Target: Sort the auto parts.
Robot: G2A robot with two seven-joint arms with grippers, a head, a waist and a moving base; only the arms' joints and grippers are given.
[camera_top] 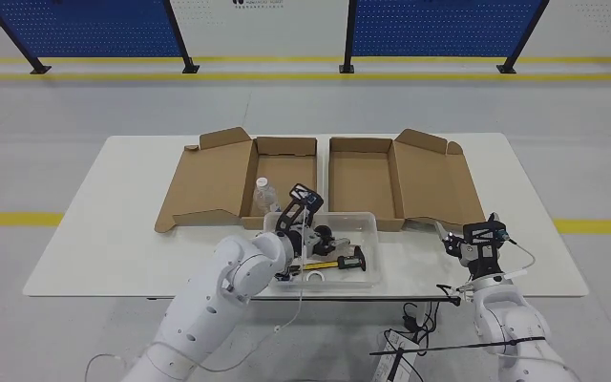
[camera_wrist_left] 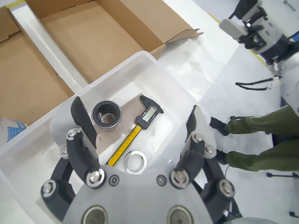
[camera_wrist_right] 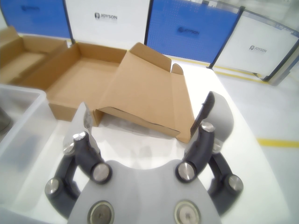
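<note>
Just behind bin [camera_top: 361, 223], two cardboard boxes [camera_top: 286, 183] [camera_top: 363, 183]

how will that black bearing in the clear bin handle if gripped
The bearing looks like thick metal, so probably stiff and heavy for its size. It stands on its flat end, so a push likely slides it; tipped, it could roll.

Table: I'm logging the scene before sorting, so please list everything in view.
table: 1, white
cardboard boxes: 2, brown, open, side by side, mid-table
bin: 1, clear, in front of boxes
bearing: 1, black and steel, in bin
caliper: 1, black and yellow, in bin
ring: 1, silver, in bin beside caliper
bottle-like item: 1, clear, in one box
left gripper: 1, open, above bin
right gripper: 1, open, above bare table
</note>
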